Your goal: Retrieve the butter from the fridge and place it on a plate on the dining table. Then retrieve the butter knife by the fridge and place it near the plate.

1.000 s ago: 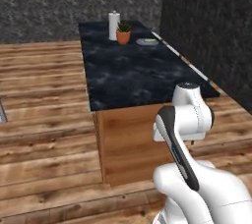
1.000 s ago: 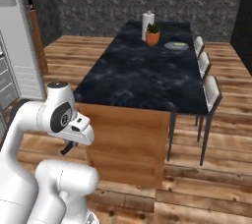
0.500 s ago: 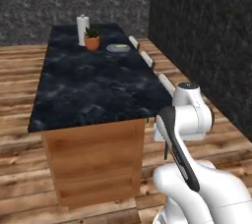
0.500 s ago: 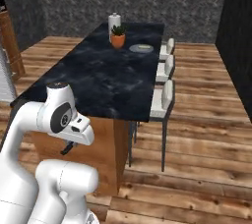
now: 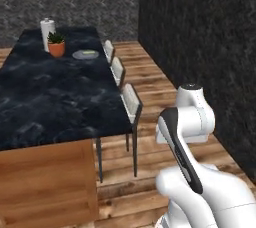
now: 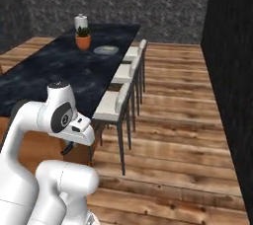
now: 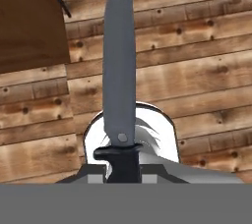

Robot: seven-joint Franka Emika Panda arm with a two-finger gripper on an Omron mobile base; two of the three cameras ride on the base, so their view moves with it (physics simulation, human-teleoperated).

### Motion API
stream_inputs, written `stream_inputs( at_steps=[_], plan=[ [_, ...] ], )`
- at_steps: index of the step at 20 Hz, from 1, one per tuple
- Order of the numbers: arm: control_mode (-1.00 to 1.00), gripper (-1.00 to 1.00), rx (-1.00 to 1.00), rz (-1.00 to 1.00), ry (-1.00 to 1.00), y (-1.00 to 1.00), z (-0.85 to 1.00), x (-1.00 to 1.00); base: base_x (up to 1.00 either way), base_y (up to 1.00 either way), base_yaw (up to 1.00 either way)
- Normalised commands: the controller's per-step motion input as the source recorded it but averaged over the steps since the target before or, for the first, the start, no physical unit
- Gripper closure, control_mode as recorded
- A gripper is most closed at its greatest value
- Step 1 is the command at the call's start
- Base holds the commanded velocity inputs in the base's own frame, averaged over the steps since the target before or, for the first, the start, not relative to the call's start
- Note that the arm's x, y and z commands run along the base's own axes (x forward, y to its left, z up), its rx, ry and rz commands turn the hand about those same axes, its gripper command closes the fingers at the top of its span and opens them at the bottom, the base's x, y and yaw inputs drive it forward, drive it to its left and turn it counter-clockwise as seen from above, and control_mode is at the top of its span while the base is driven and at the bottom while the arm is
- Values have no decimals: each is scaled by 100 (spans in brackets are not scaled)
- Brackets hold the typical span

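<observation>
We had the hand [image 7: 123,166] clamped on the butter knife [image 7: 119,66], its long grey blade pointing straight away from the hand over the wooden floor [image 7: 197,61]. The base views showed the plate [image 5: 85,54] (butter on it) near the counter's [image 5: 55,97] far edge, beside a potted plant [image 5: 56,44].

Base views flank arm – share dining table [image 5: 60,97], hand view floorward

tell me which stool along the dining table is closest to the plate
The far stool, last of the three in the row, sits nearest the plate; the other two stand further down the dining table, toward the robot.
</observation>
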Motion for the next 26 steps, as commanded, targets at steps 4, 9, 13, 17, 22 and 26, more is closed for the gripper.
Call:
stream_inputs(
  at_steps=[4,9,13,17,22,26],
  plan=[
    [100,100,0,0,0,0,0,0,55,-100,2],
    [100,100,0,0,0,0,0,0,82,-100,1],
    [100,100,0,0,0,0,0,0,100,-95,12],
    [100,100,0,0,0,0,0,0,100,-78,24],
    [100,100,0,0,0,0,0,0,100,-36,44],
    [100,100,0,0,0,0,0,0,100,-20,52]
  ],
)
